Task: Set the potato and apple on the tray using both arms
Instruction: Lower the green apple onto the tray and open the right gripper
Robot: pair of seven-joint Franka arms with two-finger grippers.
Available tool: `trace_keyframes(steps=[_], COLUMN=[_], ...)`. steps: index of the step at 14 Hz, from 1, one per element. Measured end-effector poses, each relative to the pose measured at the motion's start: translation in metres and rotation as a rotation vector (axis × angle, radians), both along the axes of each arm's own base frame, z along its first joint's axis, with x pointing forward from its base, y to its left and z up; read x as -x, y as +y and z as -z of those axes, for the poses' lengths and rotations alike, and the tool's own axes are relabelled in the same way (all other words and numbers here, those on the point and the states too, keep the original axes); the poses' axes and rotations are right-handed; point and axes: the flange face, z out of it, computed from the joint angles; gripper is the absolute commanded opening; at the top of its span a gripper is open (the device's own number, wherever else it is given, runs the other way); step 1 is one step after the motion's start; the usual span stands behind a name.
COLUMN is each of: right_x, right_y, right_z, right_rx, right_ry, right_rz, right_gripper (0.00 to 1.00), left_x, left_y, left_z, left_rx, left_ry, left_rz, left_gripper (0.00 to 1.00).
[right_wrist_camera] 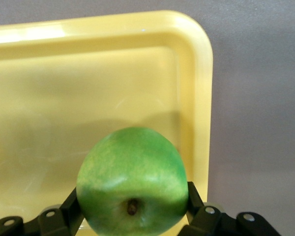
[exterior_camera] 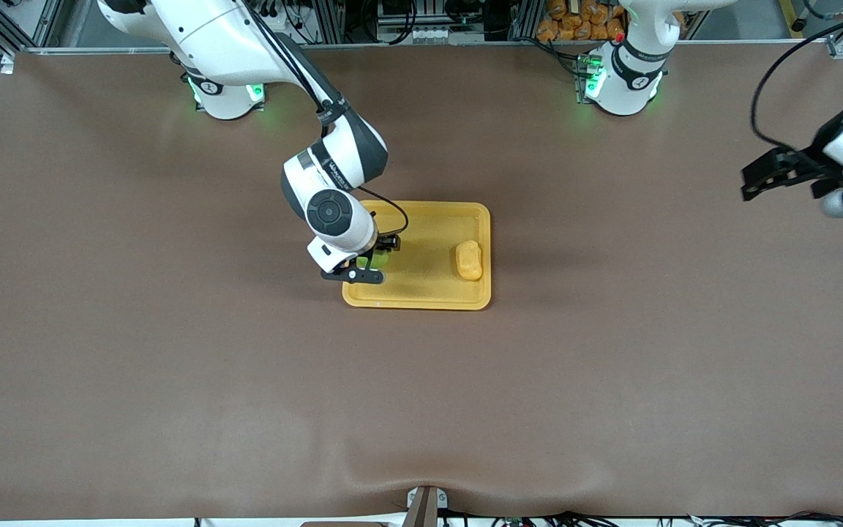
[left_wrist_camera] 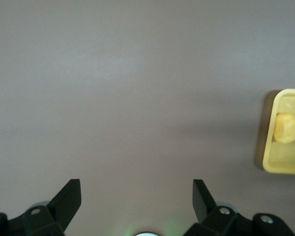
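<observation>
The yellow-orange tray (exterior_camera: 421, 300) lies at the middle of the brown table. The potato (exterior_camera: 468, 260) lies in the tray at its end toward the left arm. My right gripper (exterior_camera: 370, 262) is shut on the green apple (exterior_camera: 379, 256), low over the tray's end toward the right arm. In the right wrist view the apple (right_wrist_camera: 132, 172) sits between the fingers of the right gripper (right_wrist_camera: 132, 206), stem dimple toward the camera, over the tray (right_wrist_camera: 201, 98). My left gripper (exterior_camera: 758, 179) waits open and empty over bare table. The left wrist view shows it (left_wrist_camera: 136, 196), the tray (left_wrist_camera: 265, 147) and the potato (left_wrist_camera: 286, 128).
The brown table (exterior_camera: 173, 366) spreads wide on all sides of the tray. Several orange items (exterior_camera: 579, 18) are piled off the table edge by the left arm's base. A small bracket (exterior_camera: 425, 505) sits at the table's edge nearest the front camera.
</observation>
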Motion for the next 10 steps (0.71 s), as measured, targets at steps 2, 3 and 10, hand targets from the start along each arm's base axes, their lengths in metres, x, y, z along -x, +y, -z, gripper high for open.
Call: trace_keyframes(steps=[2,3,10], right_x=[0.0,0.001,0.001], right_y=[0.0,0.0,-0.002], right_z=[0.01,0.013,0.018], right_rx=[0.003,0.006,0.012], right_ry=[0.001,0.005,0.012], right_rz=[0.001,0.001,0.003], right_gripper=[0.0,0.0,1.0], left_x=[0.008,0.012,0.054], left_y=[0.002,-0.002,-0.008], left_z=[-0.004,-0.004,-0.01], left_rx=[-0.002,-0.003,-0.015], left_ry=[0.015,0.021,0.028], left_rz=[0.006,0.012,0.022], left_gripper=[1.0,1.0,1.0])
